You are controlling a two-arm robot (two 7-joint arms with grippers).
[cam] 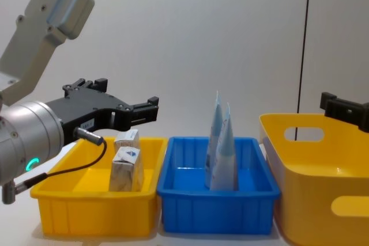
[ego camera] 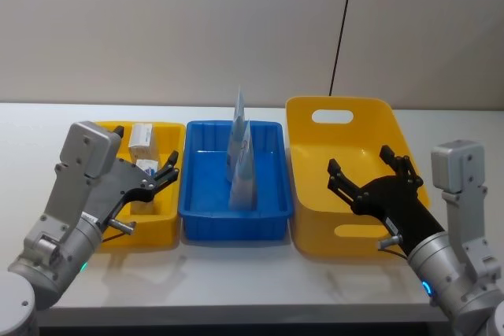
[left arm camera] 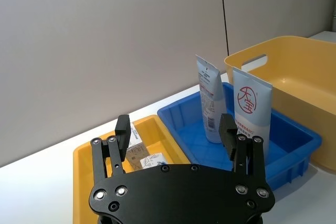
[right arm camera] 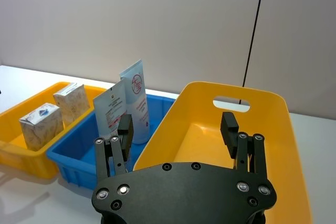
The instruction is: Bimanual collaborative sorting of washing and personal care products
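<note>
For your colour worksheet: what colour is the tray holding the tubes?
Blue tray; head view shows it best.

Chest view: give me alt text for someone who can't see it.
The left gripper hovers open above a yellow tray holding two small packs. Beside it, a blue tray holds two pale-blue tubes standing on end, and a big yellow basket sits at the right with the right gripper above its rim.
</note>
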